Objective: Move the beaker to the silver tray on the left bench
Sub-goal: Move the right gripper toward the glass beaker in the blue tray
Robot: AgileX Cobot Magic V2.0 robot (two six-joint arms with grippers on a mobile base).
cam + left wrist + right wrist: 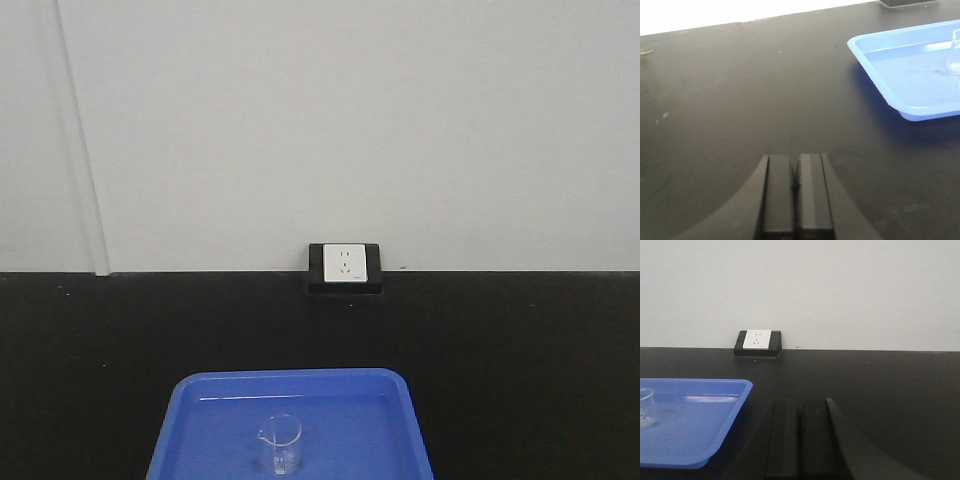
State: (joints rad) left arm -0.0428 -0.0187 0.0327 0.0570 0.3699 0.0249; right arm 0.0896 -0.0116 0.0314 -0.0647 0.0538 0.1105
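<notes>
A small clear glass beaker (280,443) stands upright in a blue plastic tray (200,400) on a black bench top. The left wrist view catches only the beaker's edge (955,52) at the far right; in the right wrist view the beaker (646,407) sits at the far left. My left gripper (795,159) is shut and holds nothing, over bare bench to the left of the blue tray (875,75). To the right of the blue tray (735,405), my right gripper (799,402) is likewise shut and holds nothing. The silver tray is out of view.
A white wall socket in a black frame (346,266) sits where the bench meets the pale wall (340,120). Black bench top (520,360) spreads on both sides of the blue tray.
</notes>
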